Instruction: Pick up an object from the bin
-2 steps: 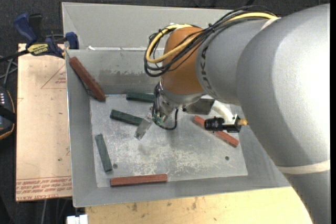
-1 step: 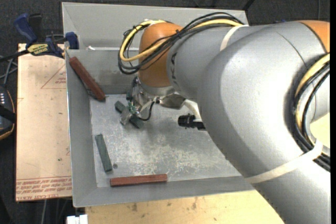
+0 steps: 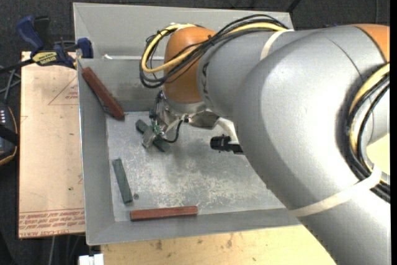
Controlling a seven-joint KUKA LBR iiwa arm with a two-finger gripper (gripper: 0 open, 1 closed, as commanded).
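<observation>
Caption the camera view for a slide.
Gripper low over small dark green pieces in grey metal bin; flat reddish-brown bar along near wall.

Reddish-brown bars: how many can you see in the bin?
2. One reddish-brown bar leans against the left wall near the back; the other bar lies flat by the front wall. The arm may hide more.

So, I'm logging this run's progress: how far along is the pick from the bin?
Done: the tool is down inside the bin, over a small dark grey-green piece at the floor's upper left. In hand: the grasp itself; whether that piece is gripped cannot be told. Left: lifting something clear. The brown bar on the left wall, the grey bar, the reddish bar and the small black thing lie apart from it.
</observation>
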